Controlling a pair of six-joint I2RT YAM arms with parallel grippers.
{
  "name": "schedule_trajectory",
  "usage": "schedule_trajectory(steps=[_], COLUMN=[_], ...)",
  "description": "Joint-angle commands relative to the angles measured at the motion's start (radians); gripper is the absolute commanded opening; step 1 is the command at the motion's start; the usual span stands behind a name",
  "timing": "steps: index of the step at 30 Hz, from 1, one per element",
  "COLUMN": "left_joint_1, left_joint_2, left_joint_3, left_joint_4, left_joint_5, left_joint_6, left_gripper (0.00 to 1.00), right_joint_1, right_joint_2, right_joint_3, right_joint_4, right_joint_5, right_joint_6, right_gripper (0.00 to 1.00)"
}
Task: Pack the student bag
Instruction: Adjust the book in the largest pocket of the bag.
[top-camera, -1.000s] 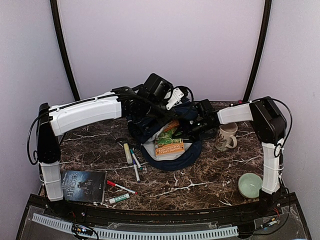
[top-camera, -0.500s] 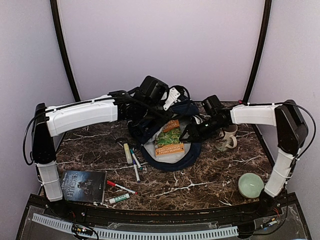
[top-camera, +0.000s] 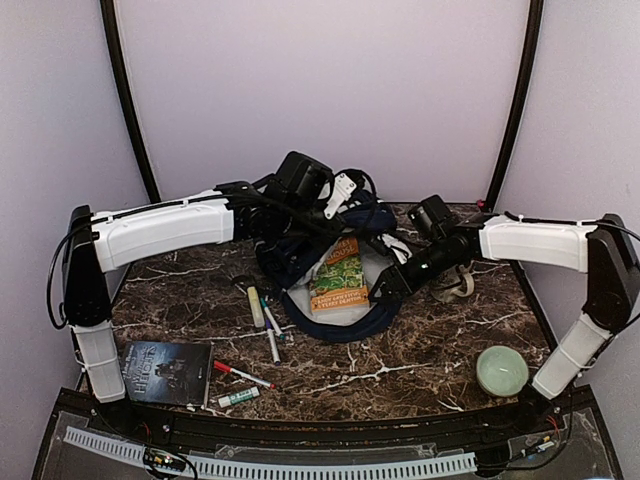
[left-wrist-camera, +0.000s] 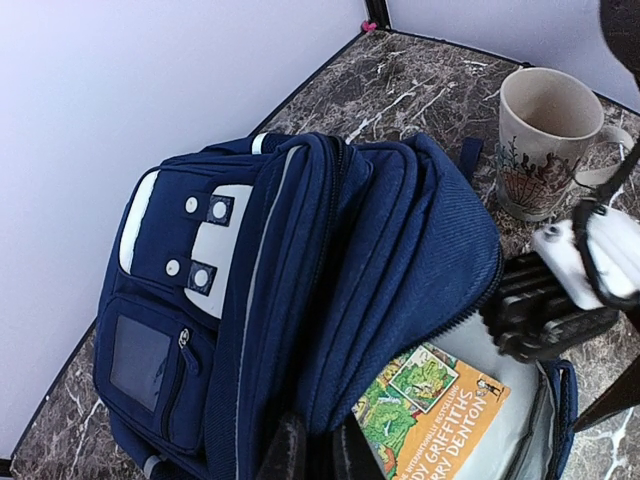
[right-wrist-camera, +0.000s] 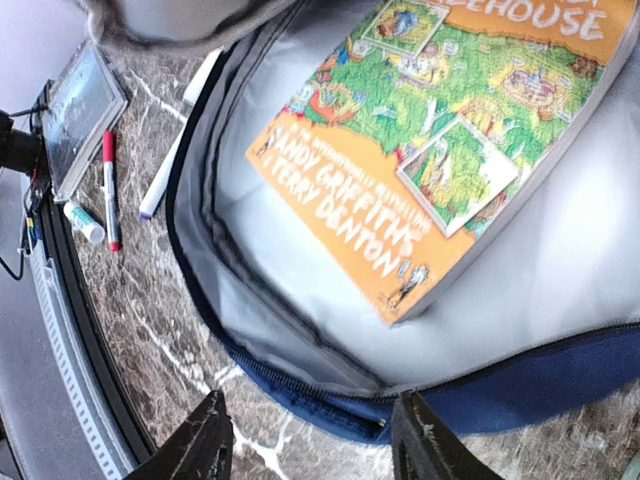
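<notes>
Student bag (top-camera: 345, 330): sits at the back centre of the marble desk (top-camera: 430, 345). Main compartment is unzipped and gapes toward the near edge, with the pale lining exposed. In the left wrist view, the front panel with its white patch and snaps faces up.

Left fingers (left-wrist-camera: 288, 455): narrow, pinched on the navy fabric at the upper edge of the bag's opening, holding that flap raised. The arm reaches in from the left above the bag.

Right fingers (right-wrist-camera: 212, 440): set apart, nothing between them. They are poised at the right side of the opening, over the blue zip rim, with the arm stretched in low from the right. Possibly brushing the rim; contact cannot be told from these views.

Inside the bag: paperback (top-camera: 340, 275), orange and green cover up, lying flat on the lining.

Elsewhere on the desk:
- mug (left-wrist-camera: 545, 140) upright just right of the bag, partly hidden behind the right arm in the top view
- green bowl (top-camera: 501, 370) near the front right
- loose pens (top-camera: 265, 315) just left of the bag
- dark book (top-camera: 167, 372) at the front left
- red marker (top-camera: 240, 374) and a green-labelled tube (top-camera: 238, 397) beside the dark book
</notes>
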Motion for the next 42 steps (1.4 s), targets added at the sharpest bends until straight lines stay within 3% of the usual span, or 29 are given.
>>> schedule_trajectory(steps=[1, 7, 17, 31, 36, 42], left_joint_1=[0.018, 0.018, 0.021, 0.021, 0.021, 0.021], left_joint_2=[-0.089, -0.095, -0.095, -0.117, -0.115, -0.119], left_joint_3=[-0.006, -0.004, -0.005, -0.014, -0.023, -0.031], left_joint_4=[0.06, 0.058, 0.043, 0.037, 0.045, 0.054], left_joint_5=[-0.007, 0.008, 0.019, 0.042, 0.066, 0.095], left_joint_6=[-0.012, -0.014, -0.026, -0.037, -0.041, -0.012], left_gripper=[0.0, 0.0, 0.0, 0.0, 0.0, 0.0], right_joint_1=[0.047, 0.119, 0.243, 0.314, 0.315, 0.31], right_joint_2=[-0.079, -0.119, -0.038, 0.178, 0.242, 0.298], right_joint_3=[-0.069, -0.109, 0.014, 0.059, 0.062, 0.012], right_joint_4=[0.012, 0.041, 0.093, 0.227, 0.296, 0.56], right_joint_5=[0.089, 0.249, 0.462, 0.67, 0.738, 0.899], right_joint_6=[-0.133, -0.298, -0.521, -0.661, -0.692, -0.841], right_gripper=[0.5, 0.45, 0.36, 0.54, 0.55, 0.53])
